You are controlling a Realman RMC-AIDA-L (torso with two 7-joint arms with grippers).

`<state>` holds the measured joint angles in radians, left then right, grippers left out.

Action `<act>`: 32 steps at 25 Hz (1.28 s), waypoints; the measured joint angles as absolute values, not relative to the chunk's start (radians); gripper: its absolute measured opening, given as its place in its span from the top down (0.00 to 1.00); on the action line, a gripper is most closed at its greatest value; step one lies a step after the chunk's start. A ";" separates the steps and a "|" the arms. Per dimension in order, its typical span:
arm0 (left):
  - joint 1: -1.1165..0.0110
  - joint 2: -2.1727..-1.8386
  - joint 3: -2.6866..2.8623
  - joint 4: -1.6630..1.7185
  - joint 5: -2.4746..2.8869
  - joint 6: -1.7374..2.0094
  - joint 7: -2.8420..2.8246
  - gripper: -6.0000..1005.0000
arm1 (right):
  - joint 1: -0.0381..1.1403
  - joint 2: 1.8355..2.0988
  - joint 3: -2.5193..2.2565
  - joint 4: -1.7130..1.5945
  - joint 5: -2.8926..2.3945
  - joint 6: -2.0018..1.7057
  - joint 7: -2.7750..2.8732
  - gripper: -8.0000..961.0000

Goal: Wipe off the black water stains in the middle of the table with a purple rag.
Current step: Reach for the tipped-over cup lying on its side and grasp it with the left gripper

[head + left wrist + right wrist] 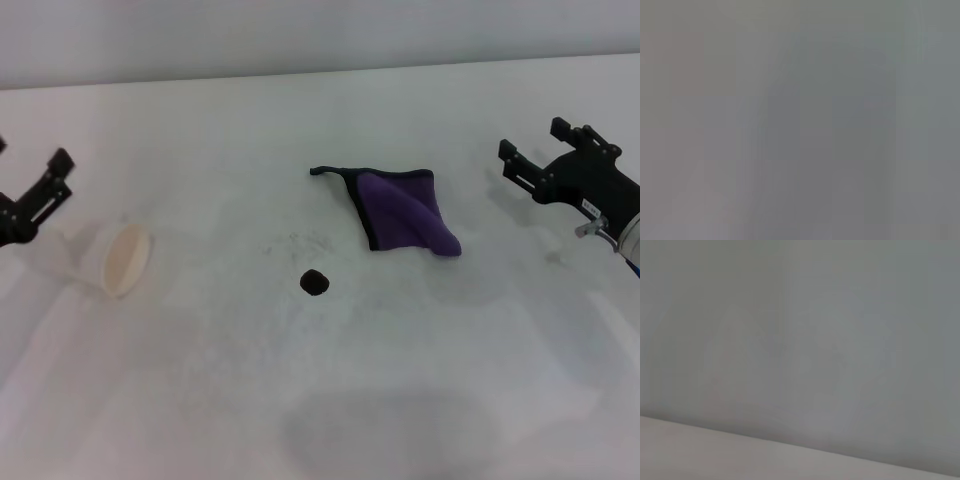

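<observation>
The left wrist view gives only grey blur, the right the table's edge against a grey wall. Nearest on the table [200, 400] sits the black water stain [315, 282], a small round blob near the middle. Left of it a white cup [118, 258] lies on its side, nothing visible inside. Just beyond the stain lies the purple rag [405, 212], loop corner pointing left. The left gripper [45, 185], partly cut off, and right gripper [528, 145] hover at the edges, fingers apart, holding nothing.

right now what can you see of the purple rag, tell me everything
The purple rag is a small soft cloth with thin black edging and a black loop at its far-left corner. It lies crumpled flat on the white table, its right part folded over into a ridge. Nothing grips it: the right hand hangs open beside it. The black stain sits apart, nearer the robot.
</observation>
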<state>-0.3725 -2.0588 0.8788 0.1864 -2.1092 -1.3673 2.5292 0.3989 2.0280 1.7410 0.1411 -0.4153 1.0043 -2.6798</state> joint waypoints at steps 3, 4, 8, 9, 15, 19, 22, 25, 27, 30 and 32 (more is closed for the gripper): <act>-0.322 -2.043 0.888 0.359 -1.966 -1.381 2.472 0.12 | 0.399 2.028 1.745 0.141 -0.414 1.004 -2.680 0.15; -0.308 -2.038 0.888 0.404 -1.934 -1.386 2.465 0.12 | 0.399 2.027 1.746 0.141 -0.411 1.004 -2.680 0.15; -0.256 -2.021 0.883 0.586 -1.774 -1.404 2.452 0.12 | 0.401 2.025 1.750 0.149 -0.395 1.004 -2.680 0.15; -0.248 -2.017 0.883 0.614 -1.755 -1.406 2.445 0.12 | 0.401 2.025 1.750 0.151 -0.389 1.005 -2.680 0.15; -0.239 -1.966 0.880 0.750 -1.650 -1.405 2.305 0.12 | 0.400 2.023 1.751 0.155 -0.353 1.015 -2.673 0.15; -0.274 -1.918 0.876 0.822 -1.532 -1.414 2.135 0.12 | 0.393 2.023 1.752 0.156 -0.340 1.015 -2.677 0.15; -0.306 -1.893 0.872 0.903 -1.421 -1.422 2.031 0.12 | 0.392 2.021 1.764 0.156 -0.339 1.011 -2.678 0.15; -0.366 -1.873 0.871 0.968 -1.256 -1.460 1.935 0.12 | 0.390 2.021 1.785 0.155 -0.339 1.010 -2.678 0.15; -0.430 -1.859 0.870 0.987 -1.101 -1.512 1.868 0.12 | 0.390 2.021 1.788 0.153 -0.339 1.010 -2.680 0.15; -0.511 -1.853 0.867 1.010 -0.920 -1.556 1.826 0.12 | 0.390 2.026 1.789 0.153 -0.337 1.003 -2.680 0.15; -0.542 -1.859 0.866 1.037 -0.844 -1.560 1.837 0.12 | 0.391 2.027 1.789 0.151 -0.336 0.999 -2.680 0.15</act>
<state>-0.5417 -1.8589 0.8662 1.0366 -0.8438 -1.5602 1.8368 0.3914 2.0274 1.7889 0.1509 -0.3364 0.9988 -2.6801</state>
